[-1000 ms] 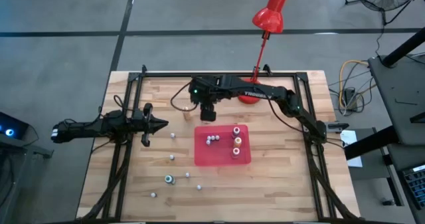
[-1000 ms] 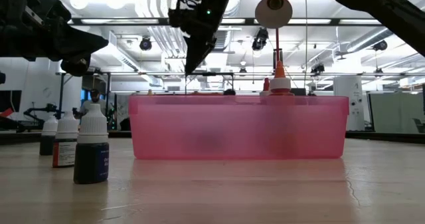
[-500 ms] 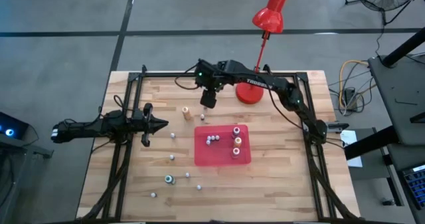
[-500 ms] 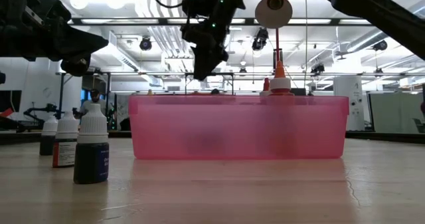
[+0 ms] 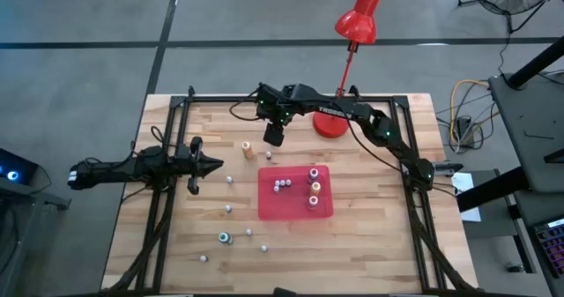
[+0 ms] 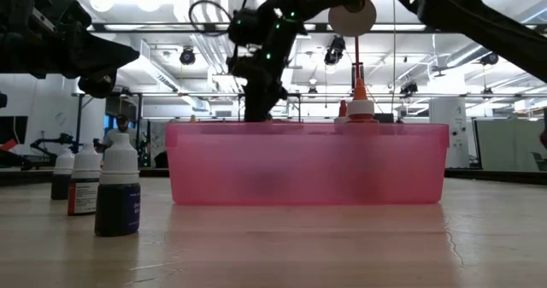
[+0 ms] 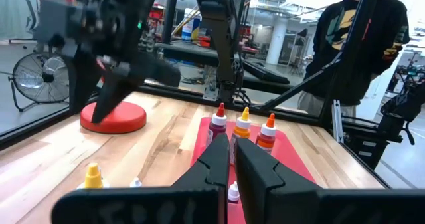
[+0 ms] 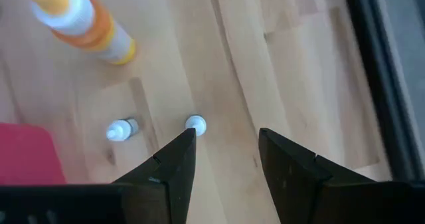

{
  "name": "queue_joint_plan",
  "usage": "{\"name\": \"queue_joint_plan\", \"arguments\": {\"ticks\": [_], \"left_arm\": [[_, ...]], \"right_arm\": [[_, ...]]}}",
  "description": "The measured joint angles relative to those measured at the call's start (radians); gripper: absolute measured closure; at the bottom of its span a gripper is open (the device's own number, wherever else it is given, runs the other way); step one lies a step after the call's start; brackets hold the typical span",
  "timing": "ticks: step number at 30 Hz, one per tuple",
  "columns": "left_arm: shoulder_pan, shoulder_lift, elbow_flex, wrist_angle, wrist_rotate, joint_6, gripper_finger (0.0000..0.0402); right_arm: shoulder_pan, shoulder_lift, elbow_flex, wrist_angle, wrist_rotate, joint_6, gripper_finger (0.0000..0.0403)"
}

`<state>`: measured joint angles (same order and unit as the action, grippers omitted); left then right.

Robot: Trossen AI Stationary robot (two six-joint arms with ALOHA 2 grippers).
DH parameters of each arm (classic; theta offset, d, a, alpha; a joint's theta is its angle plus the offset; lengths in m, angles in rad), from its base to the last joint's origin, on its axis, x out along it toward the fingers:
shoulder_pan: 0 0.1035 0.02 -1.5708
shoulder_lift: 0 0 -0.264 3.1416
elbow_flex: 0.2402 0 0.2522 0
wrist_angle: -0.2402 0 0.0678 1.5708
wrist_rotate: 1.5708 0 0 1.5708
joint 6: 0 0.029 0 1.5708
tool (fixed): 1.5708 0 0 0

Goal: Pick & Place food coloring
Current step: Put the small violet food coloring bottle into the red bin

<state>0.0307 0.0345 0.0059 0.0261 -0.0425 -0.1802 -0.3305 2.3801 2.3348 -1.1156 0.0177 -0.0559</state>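
The food coloring bottles are split between table and tray. Several stand in the red tray [image 5: 295,211]. Others stand loose on the wood, among them an orange-and-yellow bottle [image 8: 83,21], two tiny white-capped ones [image 8: 121,129] [image 8: 195,124] and a teal-capped one [image 5: 225,237]. My right gripper [image 5: 274,140] [image 8: 226,136] hangs open above the table beyond the tray's far left corner. It points steeply down, with nothing between its fingers. The white cap lies just ahead of one fingertip. My left gripper [image 5: 216,165] [image 7: 232,159] waits shut at the left, pointing level toward the tray.
A red desk lamp stands with its base [image 5: 330,125] at the table's far edge, right of my right gripper. Black frame rails [image 5: 291,99] run along the far and side edges. A person [image 7: 358,38] stands beyond the table's right side.
My right gripper has moved toward the table's far edge and come down toward the wood behind the tray, rolling a little about its own line. Its fingers keep the same gap. The bottles and the tray have stayed in place.
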Motion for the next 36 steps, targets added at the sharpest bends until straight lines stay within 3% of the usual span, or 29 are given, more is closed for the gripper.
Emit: {"name": "queue_joint_plan", "arguments": {"ticks": [5,23,36], "left_arm": [[0.000,0.000,0.000,0.000,0.000,0.000,0.0402],[0.000,0.000,0.000,0.000,0.000,0.000,0.0402],[0.000,0.000,0.000,0.000,0.000,0.000,0.0402]], "right_arm": [[0.001,0.042,-0.002,-0.002,-0.050,0.001,0.0248],[0.018,0.092,-0.004,0.075,-0.068,-0.033,0.0248],[0.018,0.092,-0.100,0.118,-0.069,-0.061,0.0248]]}}
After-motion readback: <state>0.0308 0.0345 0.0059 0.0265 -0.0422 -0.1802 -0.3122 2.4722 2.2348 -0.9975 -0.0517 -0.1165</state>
